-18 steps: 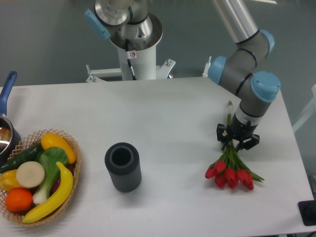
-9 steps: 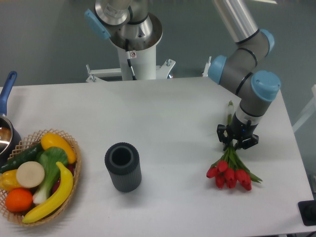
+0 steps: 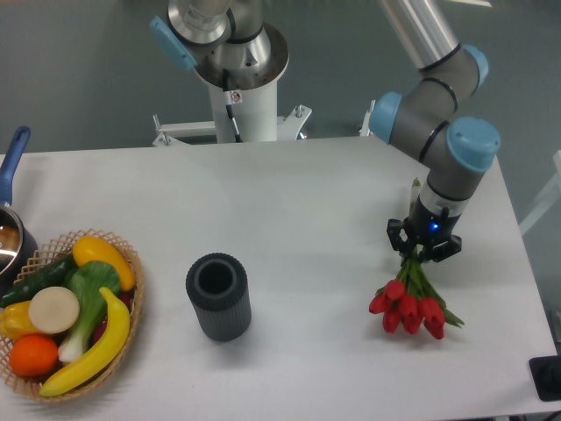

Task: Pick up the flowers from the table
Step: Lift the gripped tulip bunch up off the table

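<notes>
Hand (image 3: 424,249) grips flowers (image 3: 408,304); black cylinder (image 3: 218,296), fruit basket (image 3: 131,263) well apart.

Down by the front-left corner of the table sits a round wicker basket (image 3: 131,303), packed with a banana (image 3: 98,344), an orange (image 3: 33,354), a yellow pepper (image 3: 102,257), a green leafy vegetable (image 3: 91,289) and a pale round slice (image 3: 53,310). At the left edge, a pot with a blue handle (image 3: 11,167) pokes in. Near the front middle stands a dark ribbed cylinder (image 3: 218,296), upright, mouth open upward.
</notes>
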